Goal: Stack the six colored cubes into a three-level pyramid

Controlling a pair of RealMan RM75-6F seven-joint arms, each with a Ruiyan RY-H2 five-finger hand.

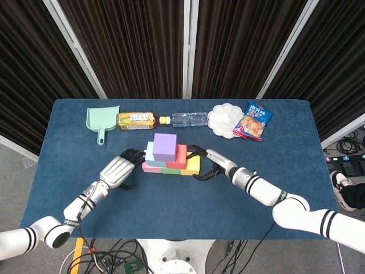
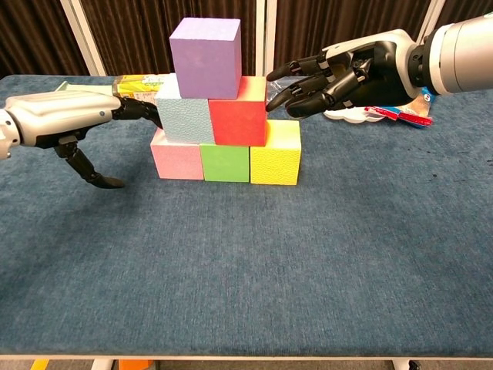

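Purple cube (image 2: 205, 58) tops the pyramid between both open, empty hands: left hand (image 2: 68, 117) touching light-blue cube (image 2: 184, 117), right hand (image 2: 337, 75) touching red cube (image 2: 239, 120).

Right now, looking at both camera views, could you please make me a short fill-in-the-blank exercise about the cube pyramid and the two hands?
1. The cube at the very top of the pyramid is ____.
2. In the bottom row, the green cube sits between the pink cube and the ____ cube.
3. The fingers of the right hand reach toward the ____ cube in the middle level.
4. The left hand reaches the light blue cube and holds ____.

Missing words: purple; yellow; red; nothing
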